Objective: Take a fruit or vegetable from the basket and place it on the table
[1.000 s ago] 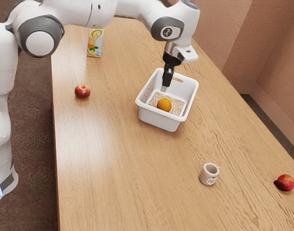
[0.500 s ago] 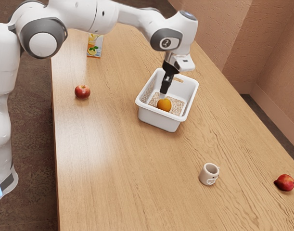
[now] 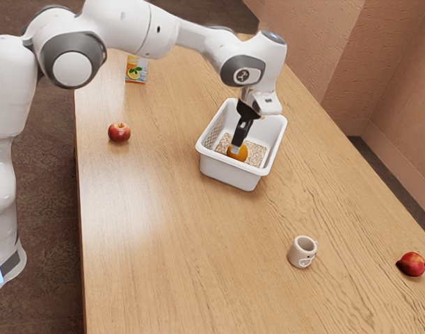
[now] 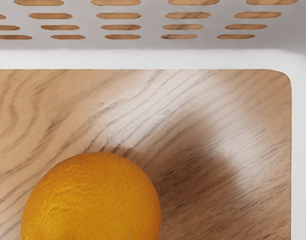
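Observation:
In the exterior view my black gripper (image 3: 236,149) reaches down inside the white basket (image 3: 229,177), its lower end overlapping the orange (image 3: 241,153). How far the gripper stands apart cannot be made out from this side. The orange rests on the basket's floor, partly hidden behind the gripper. The wrist view has the orange (image 4: 92,200) close under my hand, with a slotted wall of the basket (image 4: 153,59) beyond it. Around the basket is the wooden table (image 3: 163,236).
A red apple (image 3: 119,133) lies between the arm's base and the basket. A beige mug (image 3: 300,253) and another red fruit (image 3: 412,264) are toward the exterior view's lower right. A carton with lemon pictures (image 3: 136,70) stands at the far end.
My hand has come down deeper into the basket, from above the orange to beside or around it. The orange has not visibly moved.

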Robot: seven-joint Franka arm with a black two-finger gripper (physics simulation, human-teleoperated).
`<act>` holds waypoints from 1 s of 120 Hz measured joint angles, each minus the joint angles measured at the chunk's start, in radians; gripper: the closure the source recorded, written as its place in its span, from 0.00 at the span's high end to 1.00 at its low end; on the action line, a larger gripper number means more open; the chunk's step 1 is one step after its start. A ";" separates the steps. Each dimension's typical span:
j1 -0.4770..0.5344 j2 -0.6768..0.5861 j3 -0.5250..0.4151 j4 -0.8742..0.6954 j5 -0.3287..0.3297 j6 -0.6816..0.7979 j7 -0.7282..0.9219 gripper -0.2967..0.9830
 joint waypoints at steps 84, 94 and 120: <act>0.018 0.057 0.003 0.008 -0.007 0.010 0.033 0.77; 0.019 0.063 0.004 0.008 -0.008 0.011 0.035 0.76; 0.020 0.075 0.006 0.008 -0.008 0.011 0.038 0.69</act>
